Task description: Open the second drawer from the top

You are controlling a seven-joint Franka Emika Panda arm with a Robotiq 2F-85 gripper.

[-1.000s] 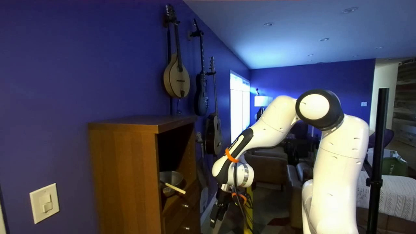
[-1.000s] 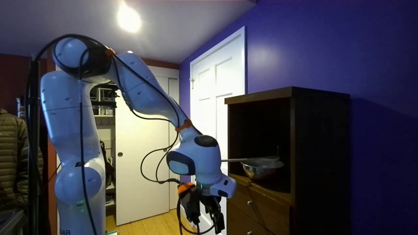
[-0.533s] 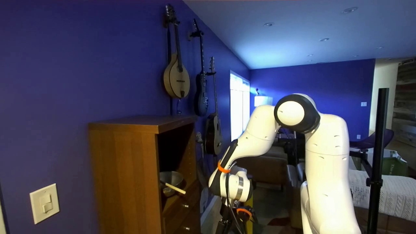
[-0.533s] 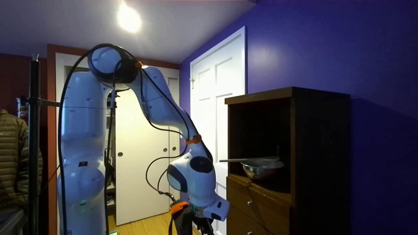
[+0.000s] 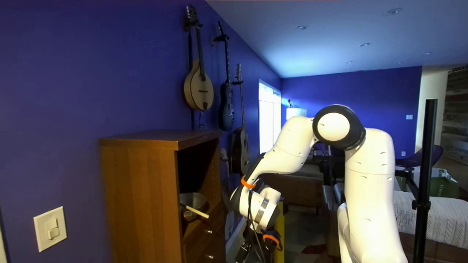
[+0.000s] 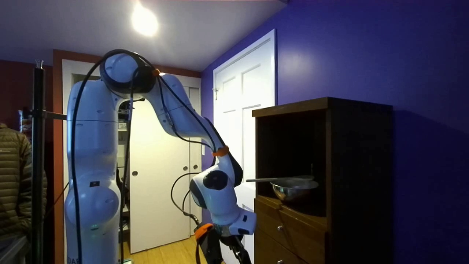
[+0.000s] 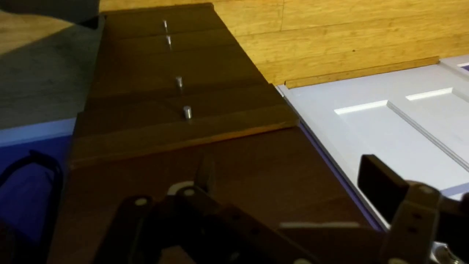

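The floor [image 7: 340, 35], clearest in the wrist view, is yellow wood — grained and thinly seamed — with the tall brown wooden chest [image 7: 146, 79] standing directly on it.

arm [image 5: 371, 193]: white w/ black | hand [image 7: 289, 179]: black | cable strap [image 6: 220, 151]: orange | wall [image 5: 120, 73]: deep blue | chest [image 5: 142, 197]: brown, wood grain | second drawer [image 6: 265, 250]: brown | knobs [image 7: 187, 112]: silver | bowl [image 6: 291, 192]: silver | door [image 6: 243, 117]: white | floor [image 7: 329, 36]: yellow, plank lines | cloth [image 5: 448, 219]: white, cable-knit

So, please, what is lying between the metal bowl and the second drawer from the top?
The shelf that bears the bowl, then the uppermost drawer; below that comes the second drawer. Both exterior views show this.
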